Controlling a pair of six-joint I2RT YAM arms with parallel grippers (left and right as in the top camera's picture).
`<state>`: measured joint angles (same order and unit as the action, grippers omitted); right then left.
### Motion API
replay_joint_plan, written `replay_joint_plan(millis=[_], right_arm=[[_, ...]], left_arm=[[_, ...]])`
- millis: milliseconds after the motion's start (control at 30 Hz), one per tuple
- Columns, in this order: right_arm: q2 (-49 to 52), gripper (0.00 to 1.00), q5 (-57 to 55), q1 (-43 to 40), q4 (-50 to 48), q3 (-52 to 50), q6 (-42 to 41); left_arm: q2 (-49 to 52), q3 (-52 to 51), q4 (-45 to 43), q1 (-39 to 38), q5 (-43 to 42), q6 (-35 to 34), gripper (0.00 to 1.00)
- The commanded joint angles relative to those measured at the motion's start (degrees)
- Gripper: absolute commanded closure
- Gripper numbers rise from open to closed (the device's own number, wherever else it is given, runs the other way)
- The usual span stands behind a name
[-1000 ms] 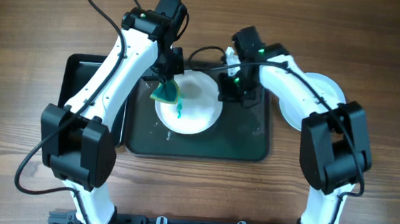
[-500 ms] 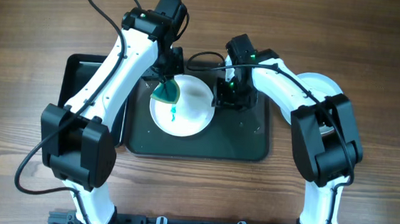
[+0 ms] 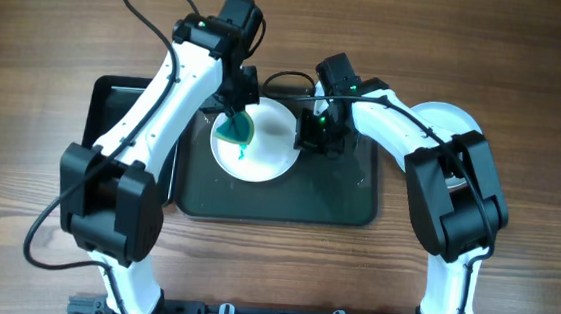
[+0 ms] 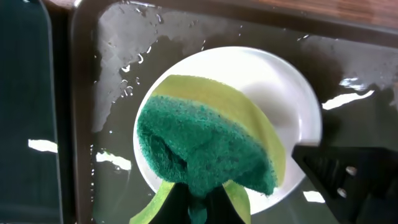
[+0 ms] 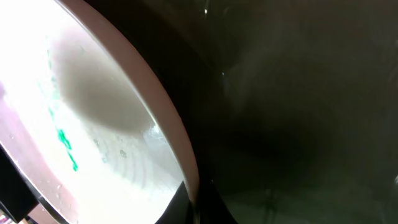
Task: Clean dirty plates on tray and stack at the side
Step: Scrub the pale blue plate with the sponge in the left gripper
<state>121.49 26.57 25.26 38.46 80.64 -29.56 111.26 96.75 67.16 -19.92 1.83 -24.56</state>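
Note:
A white plate [image 3: 266, 151] with a teal-green smear sits tilted over the dark grey-green tray [image 3: 347, 197]. My left gripper [image 3: 236, 113] is shut on a green-and-yellow sponge [image 3: 233, 128] held above the plate's upper left. In the left wrist view the sponge [image 4: 205, 146] covers much of the plate [image 4: 273, 81]. My right gripper [image 3: 307, 134] is shut on the plate's right rim. In the right wrist view the rim [image 5: 168, 124] runs between my fingers [image 5: 198, 202], and the smear [image 5: 65, 146] shows on the plate face. More plates [image 3: 443, 125] lie stacked at the right, mostly hidden by my right arm.
A narrow black tray [image 3: 113, 114] lies left of the large tray, partly under my left arm. Water drops lie on the tray floor [image 4: 118, 81]. Bare wooden table [image 3: 49, 39] surrounds both trays.
The plate has shifted left and up on the tray with my right gripper holding its rim. The sponge has stayed above its upper left and the smear looks smaller.

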Motion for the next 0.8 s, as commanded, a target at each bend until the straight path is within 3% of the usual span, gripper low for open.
replay_joint_plan(millis=[0, 233, 333, 467, 500, 600, 633, 767], right_arm=[[1.0, 0.96, -1.2, 0.5, -0.3, -2.0, -0.6], [1.0, 0.96, -1.0, 0.5, -0.3, -2.0, -0.4], [1.0, 0.96, -1.0, 0.5, -0.4, -2.0, -0.4], [1.0, 0.96, -1.0, 0.5, -0.5, -2.0, -0.4], [1.0, 0.96, -1.0, 0.5, -0.5, -2.0, -0.4], [1.0, 0.96, -1.0, 0.5, -0.5, -2.0, -0.3], [1.0, 0.96, -1.0, 0.5, -0.5, -2.0, -0.4], [1.0, 0.96, -1.0, 0.5, -0.5, -2.0, -0.4]], left_arm=[[4.4, -5.5, -4.3, 0.0, -0.5, 1.1, 0.96], [9.7, -13.4, -15.7, -0.1, -3.5, 5.2, 0.96], [10.8, -15.6, -18.6, -0.1, -14.9, 10.9, 0.96], [10.8, -15.9, -17.2, -0.1, -43.1, 29.9, 0.96], [10.8, -15.9, -17.2, -0.1, -45.8, 31.4, 0.96], [10.8, -15.9, -19.0, 0.0, -44.4, 30.6, 0.96], [10.8, -15.9, -20.2, 0.2, -41.1, 27.5, 0.96], [10.8, -14.1, -22.5, 1.8, -16.2, 8.0, 0.96]])
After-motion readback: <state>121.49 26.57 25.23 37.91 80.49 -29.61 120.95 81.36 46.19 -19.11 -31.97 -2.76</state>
